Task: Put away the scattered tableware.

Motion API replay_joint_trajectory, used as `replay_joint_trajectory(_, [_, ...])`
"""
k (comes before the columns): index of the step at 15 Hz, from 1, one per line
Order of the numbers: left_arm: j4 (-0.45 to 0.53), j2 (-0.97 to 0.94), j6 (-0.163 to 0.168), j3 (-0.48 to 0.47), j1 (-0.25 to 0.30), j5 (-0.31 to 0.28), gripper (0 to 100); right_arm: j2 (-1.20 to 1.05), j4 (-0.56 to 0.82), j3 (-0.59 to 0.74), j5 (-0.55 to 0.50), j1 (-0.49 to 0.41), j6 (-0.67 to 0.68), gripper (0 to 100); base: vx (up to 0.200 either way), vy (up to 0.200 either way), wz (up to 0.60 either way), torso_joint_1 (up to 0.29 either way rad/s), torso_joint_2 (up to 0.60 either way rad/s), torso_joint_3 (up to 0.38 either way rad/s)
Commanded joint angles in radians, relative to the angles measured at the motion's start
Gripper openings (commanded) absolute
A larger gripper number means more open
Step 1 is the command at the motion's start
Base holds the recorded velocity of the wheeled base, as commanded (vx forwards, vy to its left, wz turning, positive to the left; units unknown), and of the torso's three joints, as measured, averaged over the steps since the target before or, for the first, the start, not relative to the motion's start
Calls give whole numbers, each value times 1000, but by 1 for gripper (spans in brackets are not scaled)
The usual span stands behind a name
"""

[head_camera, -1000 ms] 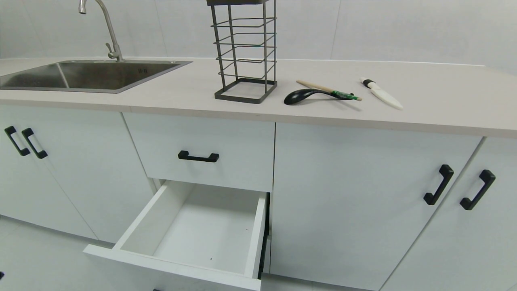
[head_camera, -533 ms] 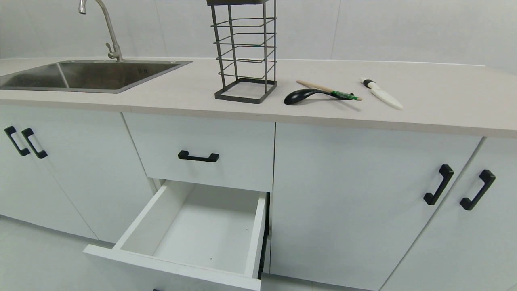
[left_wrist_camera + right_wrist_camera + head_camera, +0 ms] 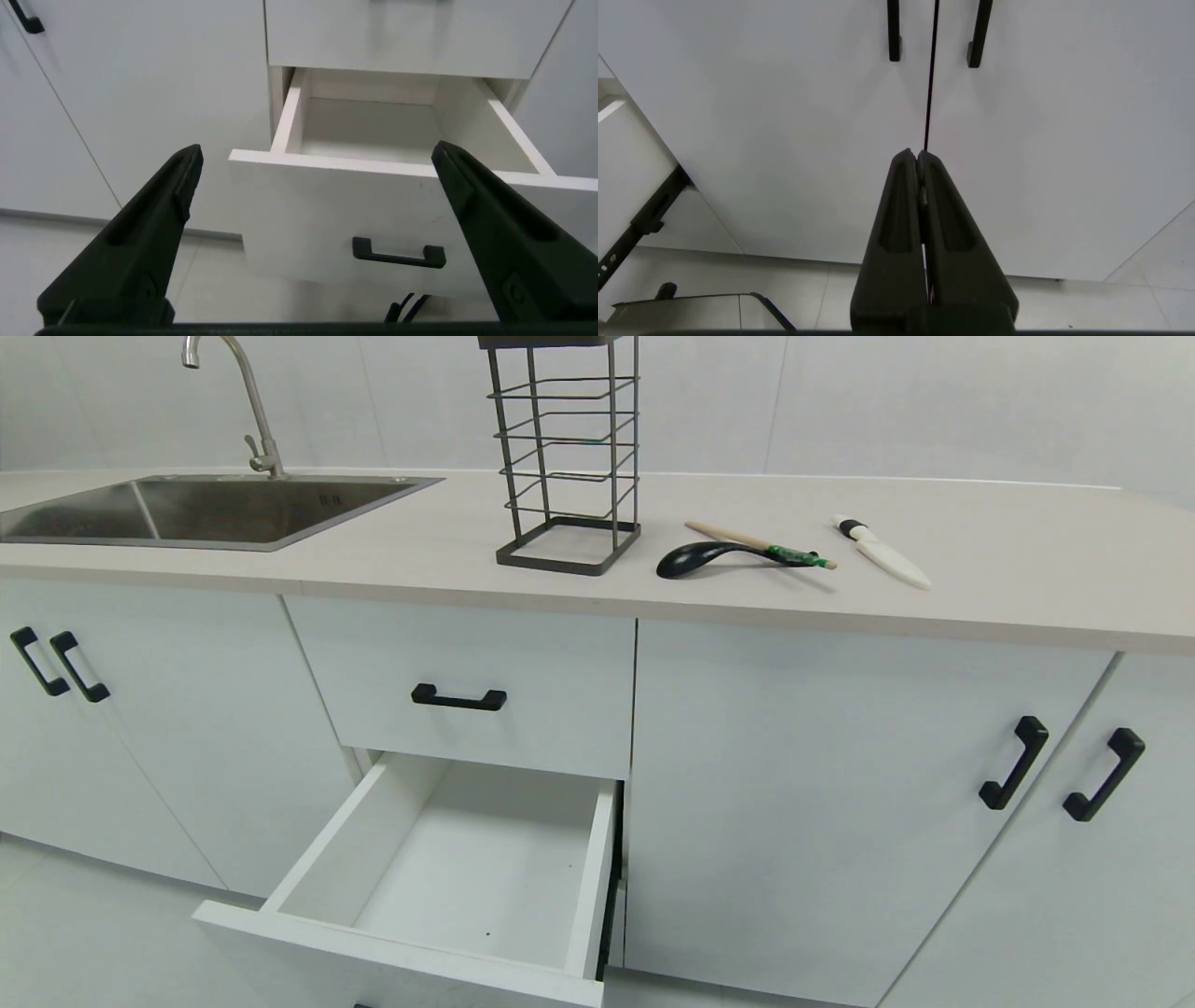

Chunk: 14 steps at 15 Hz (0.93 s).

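Head view: one spoon (image 3: 695, 558), one knife (image 3: 882, 553)

A pale worktop (image 3: 1027, 569) ran along a white wall (image 3: 934, 401), with a steel sink (image 3: 215, 509) sunk into its left end and a curved tap (image 3: 245, 392) rising behind the basin. Below stood white cabinet doors (image 3: 822, 803) with black handles (image 3: 1013, 763). A shut upper drawer (image 3: 551, 700) with a black pull (image 3: 458, 697) sat between them.

Left pincer (image 3: 318, 154) spread, right pincer (image 3: 920, 161) closed.
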Motion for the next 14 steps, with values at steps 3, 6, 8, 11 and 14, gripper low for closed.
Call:
replay_joint_trajectory(3, [2,2,3,0,0,-1,100,0,-1,0,0,0,-2,0,0,0,0,0,0,0])
replay_joint_trajectory(6, [2,2,3,0,0,-1,100,2,0,0,0,0,-1,0,0,0,0,0,0,0])
replay_joint_trajectory(8, [2,2,3,0,0,-1,100,2,-1,0,0,0,-2,0,0,0,0,0,0,0])
replay_joint_trajectory(11, [2,2,3,0,0,-1,100,0,-1,0,-4,-2,-2,0,0,0,0,0,0,0])
replay_joint_trajectory(14, [2,2,3,0,0,-1,100,0,-1,0,-4,-2,-2,0,0,0,0,175,-113,-53])
